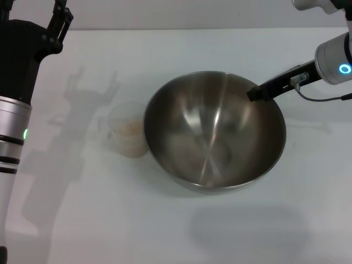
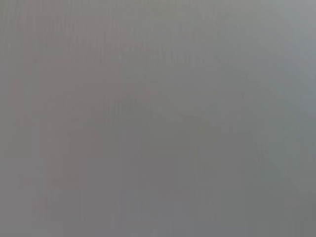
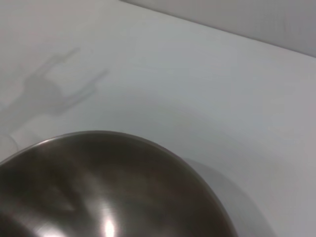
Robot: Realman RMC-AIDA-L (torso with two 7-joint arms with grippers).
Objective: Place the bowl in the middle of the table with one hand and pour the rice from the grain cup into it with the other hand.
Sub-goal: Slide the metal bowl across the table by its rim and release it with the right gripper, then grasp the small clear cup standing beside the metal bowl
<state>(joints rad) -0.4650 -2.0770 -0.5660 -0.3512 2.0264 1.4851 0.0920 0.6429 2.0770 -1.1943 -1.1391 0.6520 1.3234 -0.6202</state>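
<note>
Steel bowl (image 1: 214, 132) standing upright on the white table (image 1: 181, 231) near its middle, mouth upward, interior bare metal with no grains visible. Just beside its left rim stands the transparent grain cup (image 1: 125, 131), also upright, holding a low heap of pale rice (image 1: 130, 130); which way its handle points cannot be told. The right gripper (image 1: 257, 92) reaches in from the far right, its black tip at the bowl's far-right rim; whether the jaws pinch the rim cannot be told. The left gripper (image 1: 58, 22) hangs raised at the far left, well apart from the cup, jaws open.
</note>
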